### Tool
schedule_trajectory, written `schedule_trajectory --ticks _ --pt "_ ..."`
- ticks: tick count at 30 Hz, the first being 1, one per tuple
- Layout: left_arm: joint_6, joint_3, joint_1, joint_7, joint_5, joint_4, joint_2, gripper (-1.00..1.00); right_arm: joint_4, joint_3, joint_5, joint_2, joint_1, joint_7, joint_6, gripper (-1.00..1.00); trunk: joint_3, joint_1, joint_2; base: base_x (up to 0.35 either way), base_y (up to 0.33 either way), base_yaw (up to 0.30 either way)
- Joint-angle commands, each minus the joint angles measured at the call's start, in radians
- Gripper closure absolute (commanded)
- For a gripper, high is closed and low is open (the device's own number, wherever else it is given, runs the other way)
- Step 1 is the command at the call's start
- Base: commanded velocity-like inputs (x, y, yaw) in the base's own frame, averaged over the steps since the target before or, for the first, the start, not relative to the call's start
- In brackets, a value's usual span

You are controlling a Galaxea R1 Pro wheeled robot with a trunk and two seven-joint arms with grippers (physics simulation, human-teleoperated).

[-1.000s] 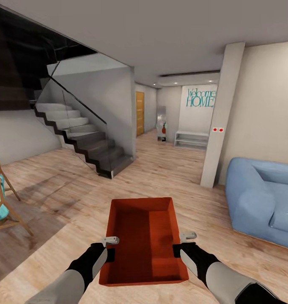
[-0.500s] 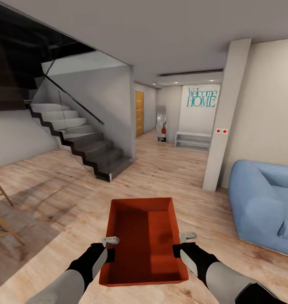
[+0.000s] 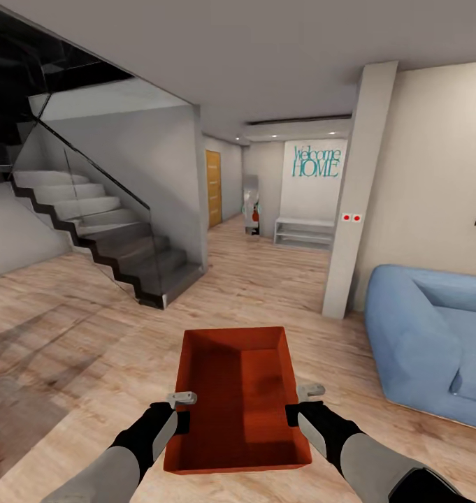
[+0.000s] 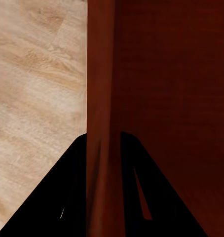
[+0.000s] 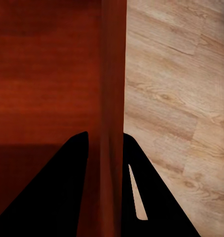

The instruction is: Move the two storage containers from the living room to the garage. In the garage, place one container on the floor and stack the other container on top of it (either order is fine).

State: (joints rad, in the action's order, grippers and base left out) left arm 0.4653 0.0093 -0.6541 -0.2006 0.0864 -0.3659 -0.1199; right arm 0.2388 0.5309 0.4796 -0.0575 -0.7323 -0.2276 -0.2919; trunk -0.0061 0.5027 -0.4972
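I am counting one orange-red storage container [image 3: 238, 398] in the head view. I am seeing two grippers, the left gripper [image 3: 184, 411] and the right gripper [image 3: 302, 402], one on each long wall of it. I am also counting one blue sofa [image 3: 426, 335], one staircase [image 3: 105, 234], one pillar [image 3: 353, 188] carrying two red dots [image 3: 351, 218], one wooden door [image 3: 214, 188] and one "Welcome HOME" wall sign [image 3: 315, 161].

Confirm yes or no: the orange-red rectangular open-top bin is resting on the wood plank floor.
No: the orange-red rectangular open-top bin is held up above the wood plank floor, the left gripper and right gripper clamping its side walls.
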Motion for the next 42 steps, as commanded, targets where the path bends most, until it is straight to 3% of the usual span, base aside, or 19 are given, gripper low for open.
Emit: schedule_trajectory --ticks 1,42 --pt "0.009 -0.007 0.001 -0.022 -0.014 0.005 0.02 1.0 0.016 0.018 0.01 0.001 -0.001 -0.006 0.03 1.0 -0.001 0.001 -0.001 0.323 0.0 -0.022" --pt "0.009 -0.007 0.001 -0.02 -0.014 0.006 0.02 1.0 0.016 0.018 0.01 0.002 -0.001 -0.006 0.03 1.0 -0.001 0.001 -0.001 0.323 0.0 -0.001"
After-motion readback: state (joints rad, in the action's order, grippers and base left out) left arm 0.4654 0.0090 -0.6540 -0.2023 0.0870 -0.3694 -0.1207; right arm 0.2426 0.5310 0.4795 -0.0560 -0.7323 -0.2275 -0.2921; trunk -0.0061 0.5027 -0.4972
